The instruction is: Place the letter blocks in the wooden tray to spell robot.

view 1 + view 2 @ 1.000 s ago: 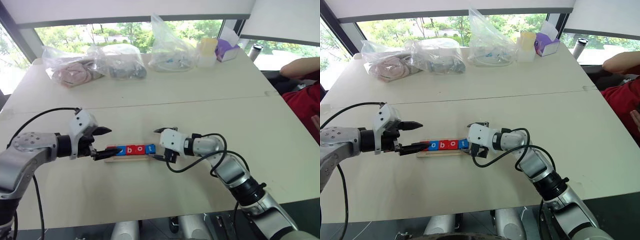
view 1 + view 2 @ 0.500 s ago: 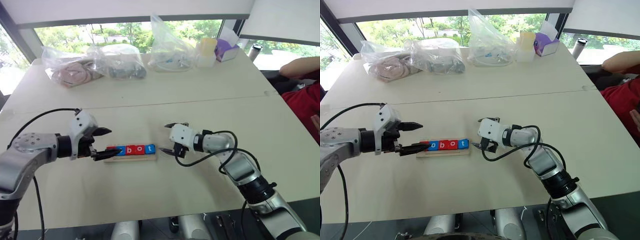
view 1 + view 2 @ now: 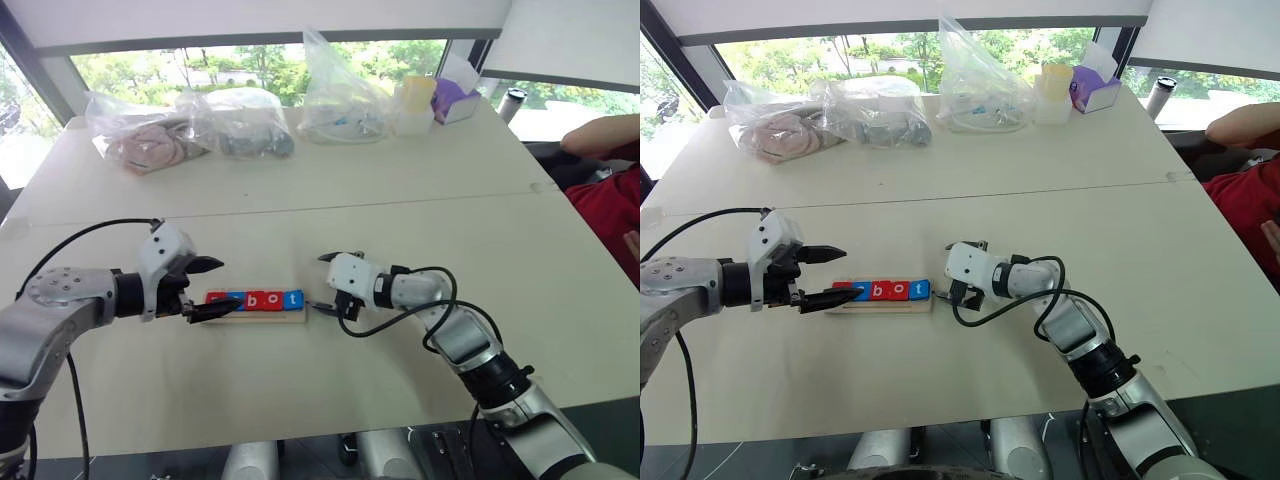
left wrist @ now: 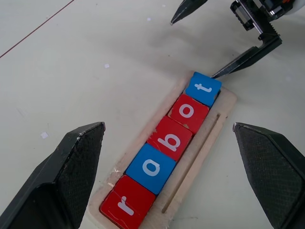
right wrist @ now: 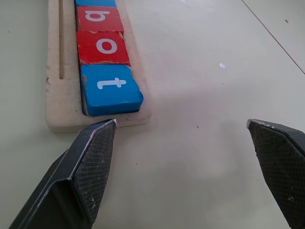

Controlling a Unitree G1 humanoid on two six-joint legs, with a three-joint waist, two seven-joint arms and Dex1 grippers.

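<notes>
The wooden tray [image 3: 257, 316] lies on the table between my two grippers. The letter blocks stand in it in a row: red r [image 4: 127, 208], blue o [image 4: 151, 168], red b [image 4: 170, 139], red o [image 4: 187, 112] and blue t [image 4: 203, 88]. My left gripper [image 3: 222, 287] is open at the tray's left end, its fingers spread over the r block and holding nothing. At the tray's right end my right gripper [image 3: 317, 282] is open and empty too. Its lower fingertip [image 5: 102, 131] rests by the tray's end rim, next to the t block [image 5: 110, 88].
Three clear plastic bags [image 3: 240, 125] lie along the table's far edge, with a pale container [image 3: 415, 105] and a purple tissue box [image 3: 455, 95] beside them. A person in a red sleeve [image 3: 600, 200] sits past the table's right edge.
My right gripper drew back a little to the right, then returned to the tray's right end. The tray with its blocks now lies slightly further left. The left gripper has kept still.
</notes>
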